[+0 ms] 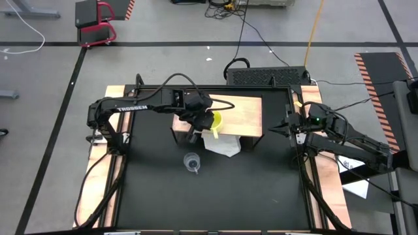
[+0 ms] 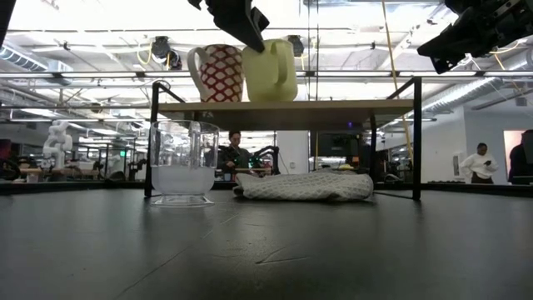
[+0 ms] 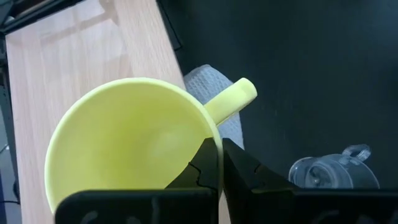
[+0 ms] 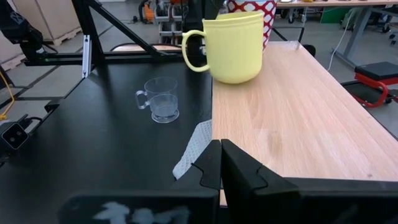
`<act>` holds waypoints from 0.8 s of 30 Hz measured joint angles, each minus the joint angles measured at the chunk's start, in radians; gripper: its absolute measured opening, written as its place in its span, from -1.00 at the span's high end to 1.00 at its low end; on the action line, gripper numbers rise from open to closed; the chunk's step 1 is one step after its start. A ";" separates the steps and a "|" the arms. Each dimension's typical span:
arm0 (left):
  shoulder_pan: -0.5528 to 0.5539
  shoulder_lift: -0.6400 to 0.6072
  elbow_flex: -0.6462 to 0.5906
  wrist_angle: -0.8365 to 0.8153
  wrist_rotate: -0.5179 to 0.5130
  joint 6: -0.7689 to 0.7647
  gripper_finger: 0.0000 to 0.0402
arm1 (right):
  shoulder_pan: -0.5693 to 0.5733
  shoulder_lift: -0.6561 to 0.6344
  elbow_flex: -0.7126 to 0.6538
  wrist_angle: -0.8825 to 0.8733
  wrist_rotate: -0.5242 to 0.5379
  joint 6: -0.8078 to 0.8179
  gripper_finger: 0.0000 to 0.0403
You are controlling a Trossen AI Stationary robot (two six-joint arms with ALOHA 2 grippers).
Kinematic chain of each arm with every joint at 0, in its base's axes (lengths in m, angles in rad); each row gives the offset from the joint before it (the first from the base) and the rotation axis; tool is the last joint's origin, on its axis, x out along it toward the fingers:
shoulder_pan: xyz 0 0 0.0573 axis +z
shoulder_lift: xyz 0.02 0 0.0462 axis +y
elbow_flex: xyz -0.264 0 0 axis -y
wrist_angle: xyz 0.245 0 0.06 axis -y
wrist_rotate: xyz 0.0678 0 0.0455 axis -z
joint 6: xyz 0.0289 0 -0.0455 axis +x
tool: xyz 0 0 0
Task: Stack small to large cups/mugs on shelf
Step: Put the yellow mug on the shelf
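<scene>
The pale yellow handled mug (image 4: 233,46) stands upright on the low light-wood shelf (image 4: 298,118), just beside a white mug with a red lattice pattern (image 2: 215,72). The left gripper (image 3: 217,163) holds the yellow mug's rim, one finger inside and one outside. The small clear glass cup (image 1: 191,162) sits on the black tabletop (image 1: 215,196) near a white cloth (image 2: 306,186). The right gripper (image 1: 277,128) waits at the table's right edge, fingers closed.

A robotics lab or workshop in a large open industrial hall is showing here. A black work table (image 1: 215,189) is standing on a grey concrete floor (image 1: 163,26) marked with black tape lines and hazard striping (image 1: 375,72), with cables (image 1: 261,32) trailing across it. Beyond the table, ceiling ducts and strip lights (image 2: 83,50) are running overhead, and people (image 2: 479,162) are sitting and standing among other workbenches.
</scene>
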 joint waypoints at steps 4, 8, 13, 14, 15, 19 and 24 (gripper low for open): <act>0.003 0.006 0.033 -0.024 -0.002 0.001 0.98 | 0.000 0.000 0.000 0.000 0.000 0.000 1.00; 0.004 0.010 0.088 -0.058 0.004 0.001 0.98 | 0.000 0.000 0.000 0.001 0.000 0.000 1.00; 0.013 0.007 0.146 -0.105 0.014 -0.002 0.98 | 0.000 0.000 0.000 0.000 0.000 0.000 1.00; 0.016 0.007 0.149 -0.102 0.016 -0.003 0.98 | 0.000 0.000 0.000 0.000 0.000 0.000 1.00; 0.019 0.007 0.153 -0.107 0.021 -0.004 0.98 | 0.000 0.000 0.000 0.001 0.000 0.000 1.00; 0.031 0.008 0.158 -0.112 0.040 -0.013 0.98 | 0.000 0.000 0.000 0.001 0.000 0.000 1.00; 0.038 0.031 0.159 -0.106 0.046 -0.002 0.98 | 0.000 0.000 0.000 0.001 0.000 0.000 1.00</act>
